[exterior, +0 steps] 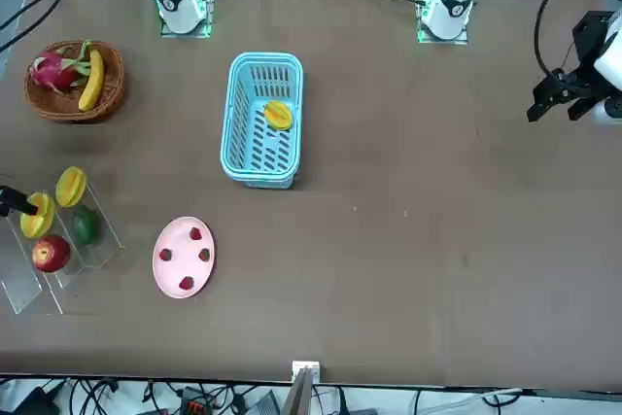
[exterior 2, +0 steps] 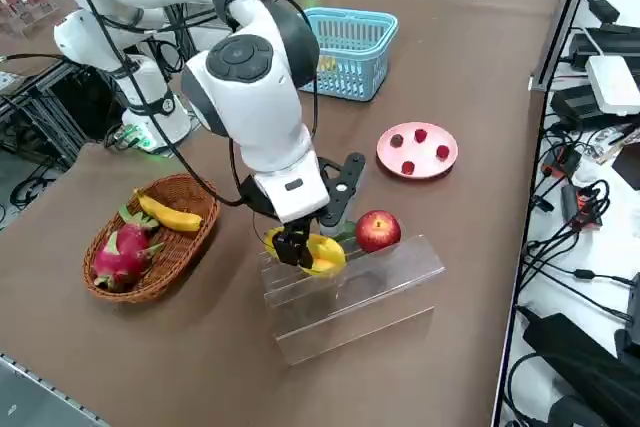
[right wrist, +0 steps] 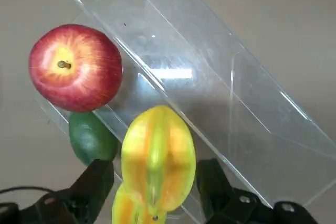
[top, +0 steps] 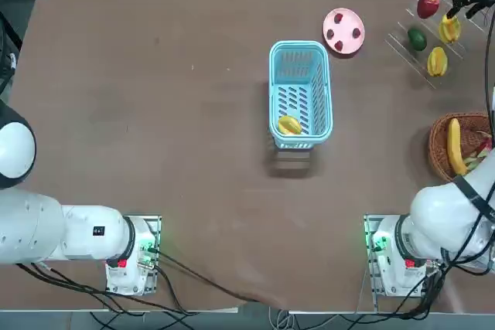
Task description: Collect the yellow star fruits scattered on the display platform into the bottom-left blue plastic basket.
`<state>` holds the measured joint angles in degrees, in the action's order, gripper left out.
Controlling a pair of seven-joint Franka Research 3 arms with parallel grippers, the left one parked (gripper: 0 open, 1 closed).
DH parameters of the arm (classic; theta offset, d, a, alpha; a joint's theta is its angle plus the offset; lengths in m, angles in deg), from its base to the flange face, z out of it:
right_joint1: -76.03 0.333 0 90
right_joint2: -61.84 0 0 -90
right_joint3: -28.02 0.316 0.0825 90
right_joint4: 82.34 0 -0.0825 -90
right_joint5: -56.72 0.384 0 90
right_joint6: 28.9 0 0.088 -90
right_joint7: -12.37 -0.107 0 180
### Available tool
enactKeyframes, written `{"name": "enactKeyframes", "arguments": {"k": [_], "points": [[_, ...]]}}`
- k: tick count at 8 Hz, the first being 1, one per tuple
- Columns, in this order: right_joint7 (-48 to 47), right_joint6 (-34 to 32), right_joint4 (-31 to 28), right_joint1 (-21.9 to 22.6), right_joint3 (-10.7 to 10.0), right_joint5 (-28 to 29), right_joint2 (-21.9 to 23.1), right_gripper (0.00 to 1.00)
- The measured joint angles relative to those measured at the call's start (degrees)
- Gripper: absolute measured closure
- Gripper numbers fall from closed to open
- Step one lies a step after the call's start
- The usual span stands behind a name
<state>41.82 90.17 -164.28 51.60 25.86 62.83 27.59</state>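
The clear display platform (top: pixel 402 44) (exterior 2: pixel 360 297) stands at the table's far right. On it my right gripper (top: pixel 455 11) (right wrist: pixel 155 182) is open, one finger on each side of a yellow star fruit (top: pixel 449 28) (right wrist: pixel 157 166), close to its flanks. A second star fruit (top: pixel 437 61) (exterior: pixel 70 186) lies on the rack nearer my base, and in the wrist view its tip (right wrist: pixel 128 208) shows just behind the first. A third star fruit (top: pixel 289 124) (exterior: pixel 278 115) lies inside the light blue plastic basket (top: pixel 300 52) at mid-table.
A red apple (top: pixel 428 5) and a green fruit (top: pixel 417 39) share the rack. A pink plate (top: pixel 343 31) with four small red fruits sits between rack and basket. A brown wicker basket (top: pixel 441 144) holds a banana and a dragon fruit.
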Motion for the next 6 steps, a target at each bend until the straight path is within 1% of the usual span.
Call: {"name": "enactKeyframes", "arguments": {"k": [6], "points": [[0.00,1.31,-0.01,-0.06,0.31,1.36,-1.36,0.04]]}}
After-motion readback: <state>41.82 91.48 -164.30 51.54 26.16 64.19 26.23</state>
